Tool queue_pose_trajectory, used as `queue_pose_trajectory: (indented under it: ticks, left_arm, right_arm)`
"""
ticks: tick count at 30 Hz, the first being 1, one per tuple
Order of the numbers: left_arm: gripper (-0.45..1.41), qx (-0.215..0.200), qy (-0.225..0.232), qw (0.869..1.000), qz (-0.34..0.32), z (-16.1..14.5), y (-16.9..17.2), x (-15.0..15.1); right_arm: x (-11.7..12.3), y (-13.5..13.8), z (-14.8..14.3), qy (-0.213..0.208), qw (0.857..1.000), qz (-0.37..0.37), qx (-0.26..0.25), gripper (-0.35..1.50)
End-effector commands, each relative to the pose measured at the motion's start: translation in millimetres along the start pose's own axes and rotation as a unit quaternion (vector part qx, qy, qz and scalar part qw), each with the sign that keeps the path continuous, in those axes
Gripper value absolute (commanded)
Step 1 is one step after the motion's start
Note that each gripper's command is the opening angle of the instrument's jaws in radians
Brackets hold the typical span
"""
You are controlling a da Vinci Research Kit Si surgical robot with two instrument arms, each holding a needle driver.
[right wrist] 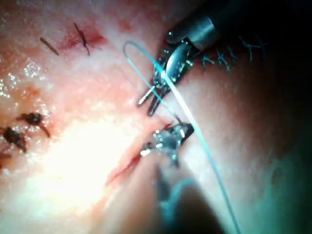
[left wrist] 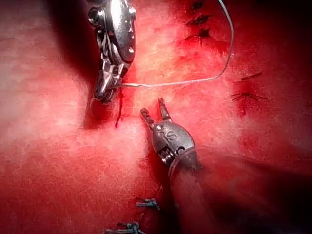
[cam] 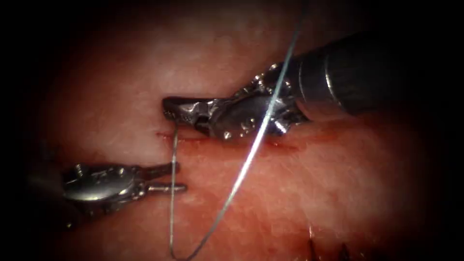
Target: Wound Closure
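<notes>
My right tool [cam: 169,110] lies along the cut [cam: 285,144], with its tip at the cut's left end. Its jaws are closed, and as far as I can judge they are gripping the thread [cam: 172,203], which leaves the tip and drops straight down over the tissue [cam: 338,183]. I cannot make out the needle, so I cannot say where it is or whether it sits in the tissue.

My left tool [cam: 169,178] waits to the lower left of the cut with its jaws open and nothing in them. From above, the hanging thread crosses right at its tips. From the left wrist, the tips stand just short of the thread and do not touch it.

Further out, the thread sweeps into a slack loop, climbs back across my right tool's wrist and runs on upward. Finished stitches [left wrist: 197,20] sit well apart from here.

To do this well, I think the right grip should stay firm and quiet so the thread hangs steady. If the left takes the thread, it should close squarely on it, clear of the tissue. The main risk is the slack loop snagging on the right wrist joint, so any pull should be slow and watched.
</notes>
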Motion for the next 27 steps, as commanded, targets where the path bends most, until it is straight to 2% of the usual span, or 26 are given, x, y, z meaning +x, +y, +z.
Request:
queue_pose_trajectory:
  ticks: [1,9,14,18,27]
  left_arm:
    - [0.04,0.002,-0.001,1.0,-0.002,0.2,0.5,-1.2]
    - [0.04,0.006,-0.001,1.0,-0.004,0.7,-0.2,-0.3]
    - [0.01,0.007,0.0,1.0,-0.005,1.3,-0.6,-0.1]
    - [-0.01,0.008,-0.001,1.0,-0.003,1.5,-1.0,-0.4]
    - [0.01,0.018,-0.018,1.0,-0.014,1.9,-2.2,-4.1]
  right_arm:
    - [-0.6,-0.9,0.8,-0.004,0.999,0.035,0.002,-0.35]
    - [-2.9,0.1,0.7,-0.02,0.984,0.177,-0.008,-0.35]
    - [-4.1,0.4,0.7,-0.024,0.98,0.197,-0.01,-0.35]
    - [-4.1,0.4,0.7,-0.025,0.98,0.197,-0.009,-0.35]
    - [-3.6,0.7,0.8,-0.025,0.979,0.202,-0.009,-0.35]
